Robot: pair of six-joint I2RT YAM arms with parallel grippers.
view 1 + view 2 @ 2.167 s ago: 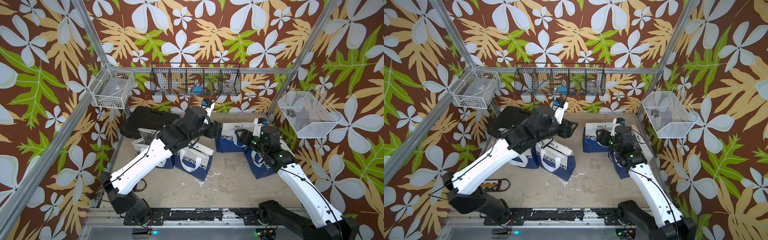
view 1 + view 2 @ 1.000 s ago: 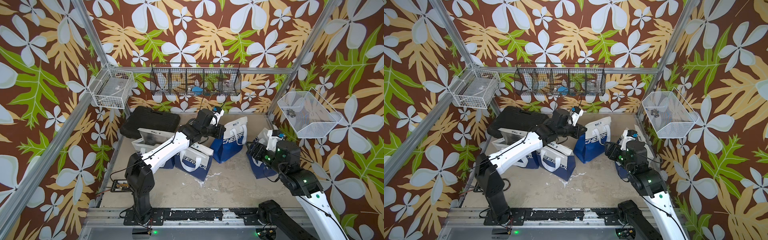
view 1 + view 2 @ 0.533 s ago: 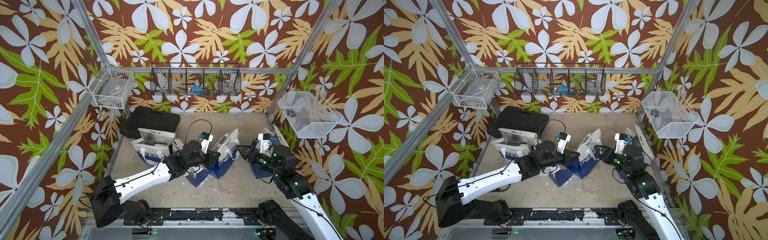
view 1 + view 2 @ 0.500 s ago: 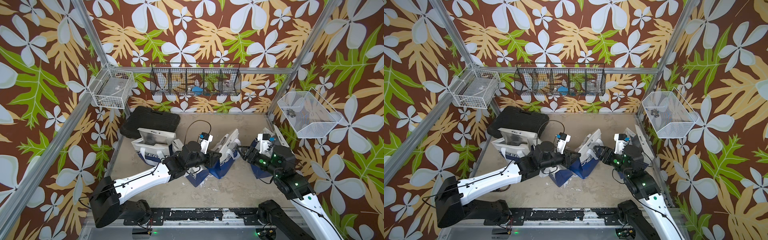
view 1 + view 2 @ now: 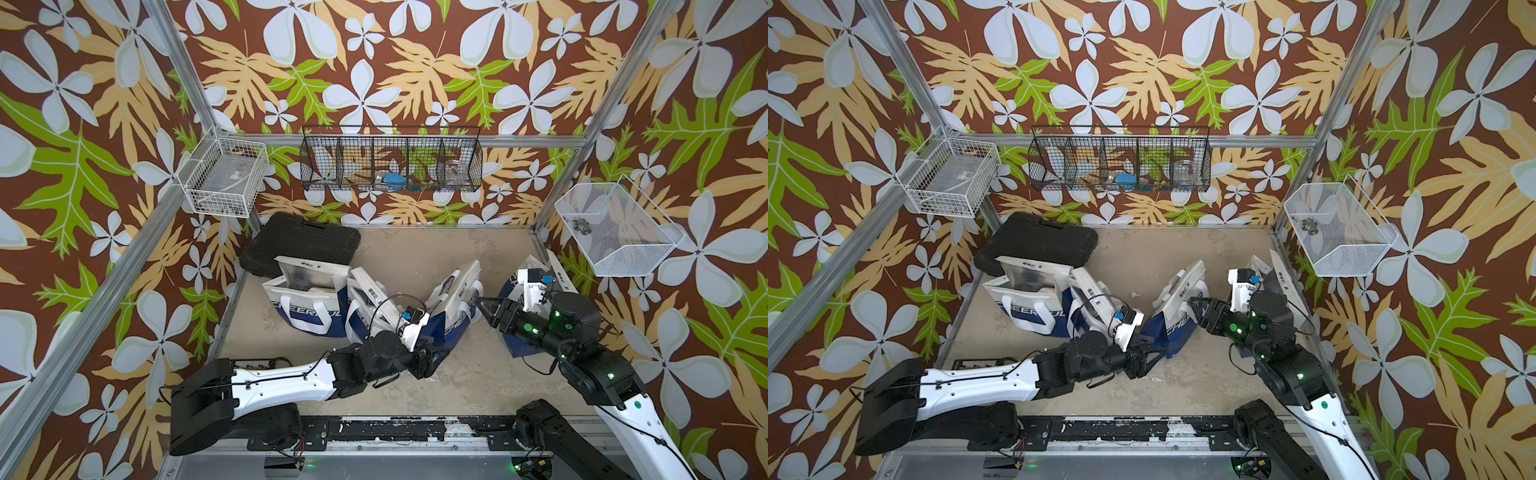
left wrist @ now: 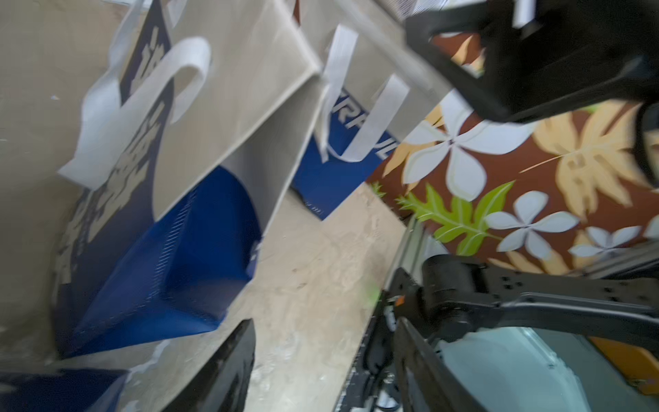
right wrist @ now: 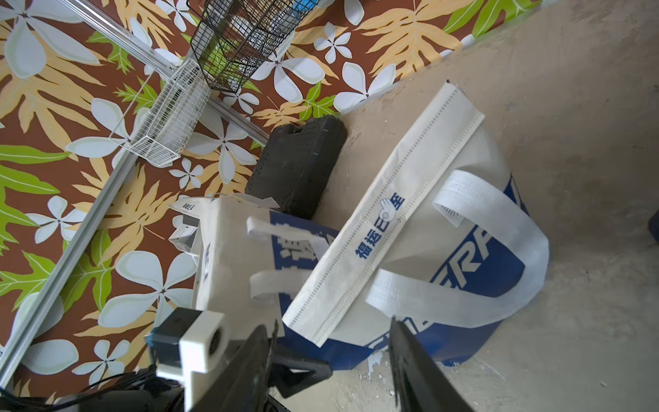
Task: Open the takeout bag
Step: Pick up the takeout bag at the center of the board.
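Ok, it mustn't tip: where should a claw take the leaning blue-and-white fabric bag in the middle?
The blue-and-white fabric bag: grip the near end of its white stitched top flap, probably from the right claw side; that thin band stands clear, pointing between the open jaws.

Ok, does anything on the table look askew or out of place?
Yes, the middle takeout bag leans over instead of standing square like the open bag, and its top flap is folded shut.
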